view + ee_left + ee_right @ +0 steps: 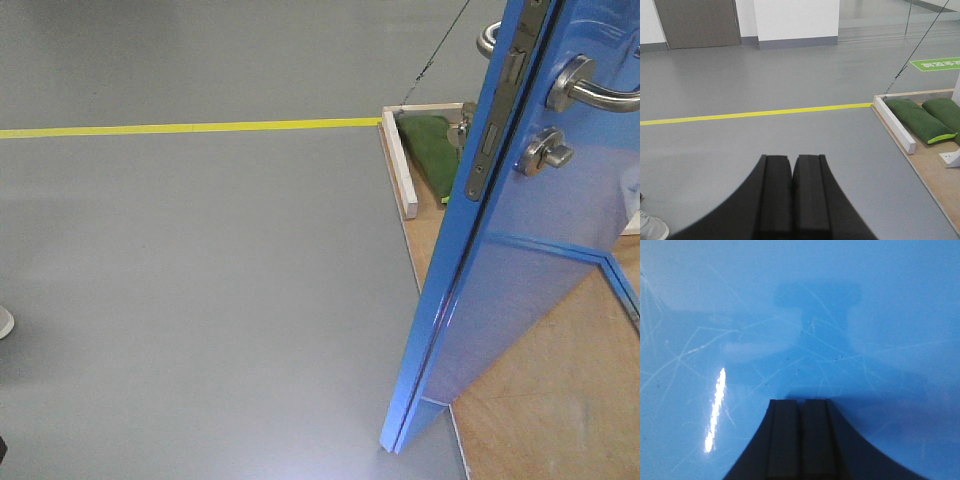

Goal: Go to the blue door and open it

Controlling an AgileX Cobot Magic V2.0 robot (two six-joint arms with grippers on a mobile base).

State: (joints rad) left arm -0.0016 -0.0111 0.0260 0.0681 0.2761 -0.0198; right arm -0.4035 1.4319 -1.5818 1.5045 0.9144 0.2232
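Note:
The blue door (520,270) stands ajar at the right of the front view, its edge turned toward me. Its steel lever handle (590,88) and round thumb-turn (545,152) show on the face, the latch plate (497,125) on the edge. In the right wrist view the glossy blue door (790,325) fills the frame, and my right gripper (800,401) is shut, its tips at or very near the panel. My left gripper (792,157) is shut with nothing in it, pointing over bare grey floor. Neither gripper shows in the front view.
A wooden platform (560,400) lies under the door, with a white bar (895,125) along its edge. Green sandbags (917,120) rest on it. A yellow floor line (755,114) crosses the grey floor. A thin cable (915,47) slants upward. A shoe (650,227) is at lower left.

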